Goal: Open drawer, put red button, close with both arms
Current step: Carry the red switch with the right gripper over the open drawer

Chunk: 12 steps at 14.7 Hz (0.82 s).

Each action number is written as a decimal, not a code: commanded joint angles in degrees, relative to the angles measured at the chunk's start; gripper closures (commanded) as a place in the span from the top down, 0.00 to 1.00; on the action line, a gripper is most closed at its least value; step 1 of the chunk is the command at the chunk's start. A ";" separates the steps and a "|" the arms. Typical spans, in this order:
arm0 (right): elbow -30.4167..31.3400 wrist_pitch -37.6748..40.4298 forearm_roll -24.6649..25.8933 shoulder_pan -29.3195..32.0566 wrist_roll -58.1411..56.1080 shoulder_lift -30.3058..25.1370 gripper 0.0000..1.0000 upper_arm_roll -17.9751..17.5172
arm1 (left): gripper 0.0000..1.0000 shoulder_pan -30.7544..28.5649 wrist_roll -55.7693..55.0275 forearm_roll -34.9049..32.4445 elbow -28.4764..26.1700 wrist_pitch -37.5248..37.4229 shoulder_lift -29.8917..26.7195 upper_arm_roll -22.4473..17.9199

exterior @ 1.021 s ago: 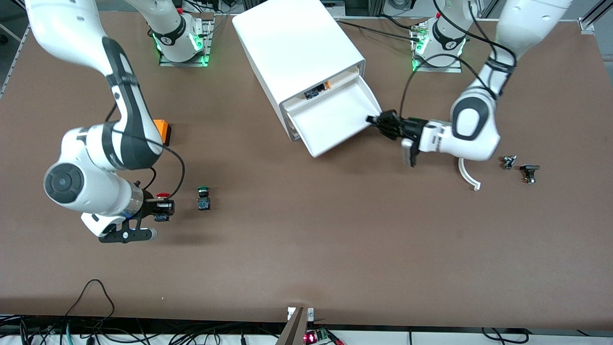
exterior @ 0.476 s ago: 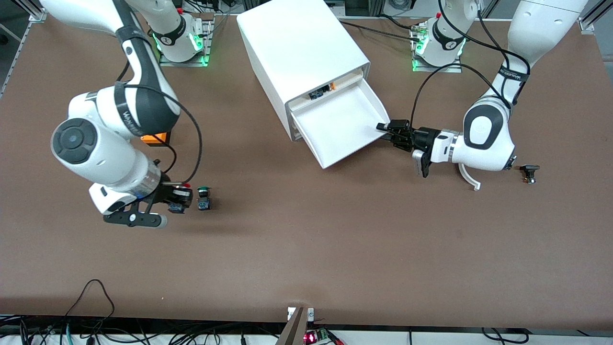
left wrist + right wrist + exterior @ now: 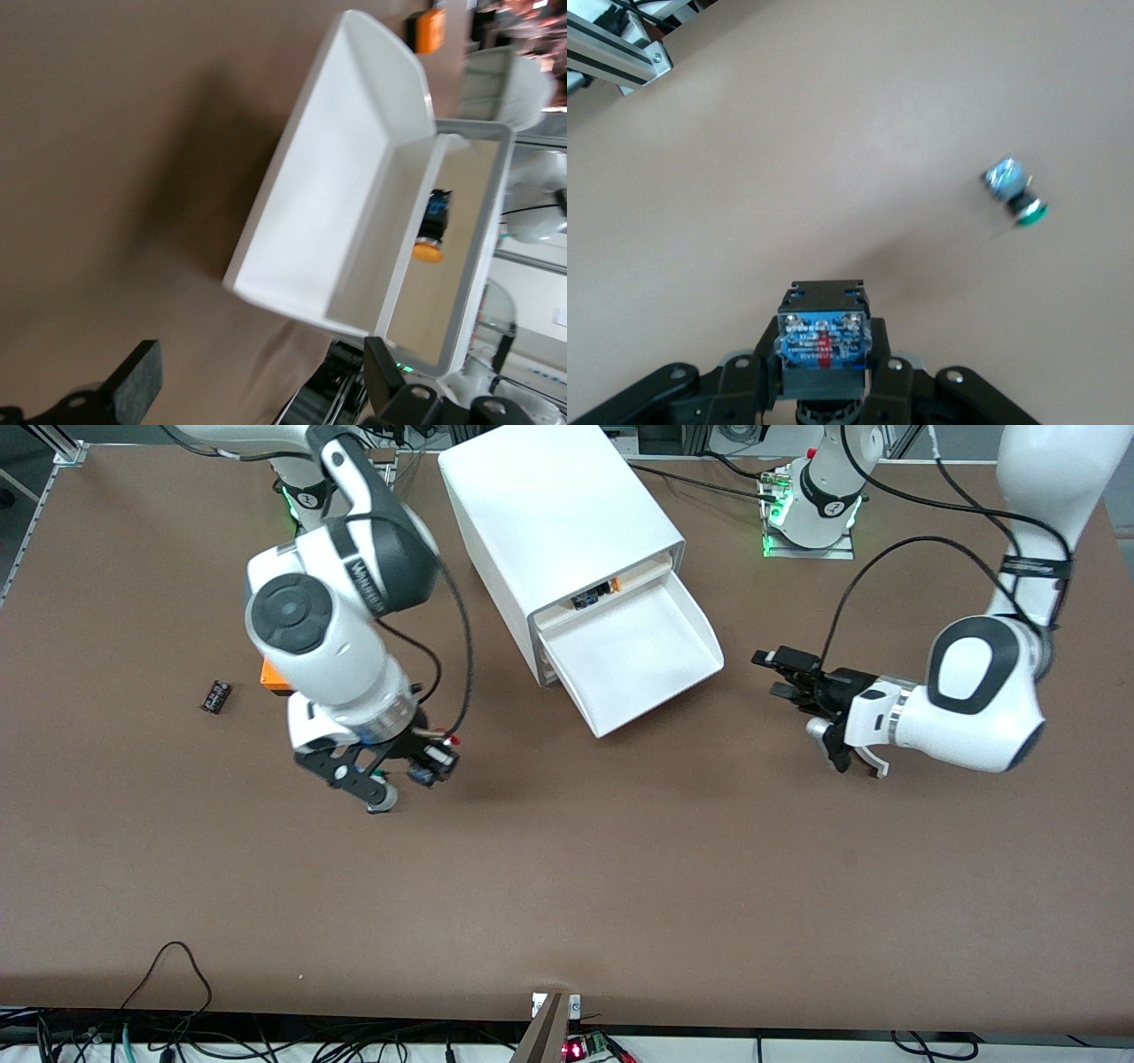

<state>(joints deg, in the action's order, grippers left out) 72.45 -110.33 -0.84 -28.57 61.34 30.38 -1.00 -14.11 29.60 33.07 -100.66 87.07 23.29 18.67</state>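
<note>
The drawer (image 3: 633, 657) stands pulled out of the white cabinet (image 3: 554, 509), empty; it also shows in the left wrist view (image 3: 341, 190). My right gripper (image 3: 434, 760) is shut on the red button (image 3: 453, 740) and holds it up over bare table, toward the right arm's end from the drawer. In the right wrist view the button's bluish base (image 3: 824, 341) sits between the jaws of the right gripper (image 3: 824, 359). My left gripper (image 3: 780, 674) is open and empty, apart from the drawer's rim, toward the left arm's end; it also shows in the left wrist view (image 3: 257, 398).
The green-capped twin (image 3: 1017, 193) lies on the table below the right arm. An orange block (image 3: 275, 679) and a small black part (image 3: 215, 695) lie toward the right arm's end. A white curved piece (image 3: 873, 766) lies by the left wrist. An orange-capped part (image 3: 428, 251) sits inside the cabinet.
The right gripper has risen with the red button and moved toward the cabinet. The left gripper has let go of the drawer's rim and drawn back toward the left arm's end.
</note>
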 commanded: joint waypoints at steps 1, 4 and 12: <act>-1.51 0.64 -0.57 -4.46 13.85 0.11 0.00 0.47 | 1.00 0.31 -9.45 -9.40 6.77 -4.96 0.00 0.14; -1.52 -1.54 -0.57 -9.20 28.27 1.17 0.00 0.56 | 1.00 0.49 -15.44 -18.45 11.87 -7.96 -0.18 0.40; -1.61 -10.77 0.13 -20.19 53.25 8.02 0.00 1.09 | 1.00 8.38 -20.46 -44.55 24.79 -13.75 0.08 1.11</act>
<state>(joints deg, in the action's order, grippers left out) 72.17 -119.20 -0.82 -46.43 110.11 36.27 -0.93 -9.39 10.27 -5.02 -80.58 76.87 22.86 20.03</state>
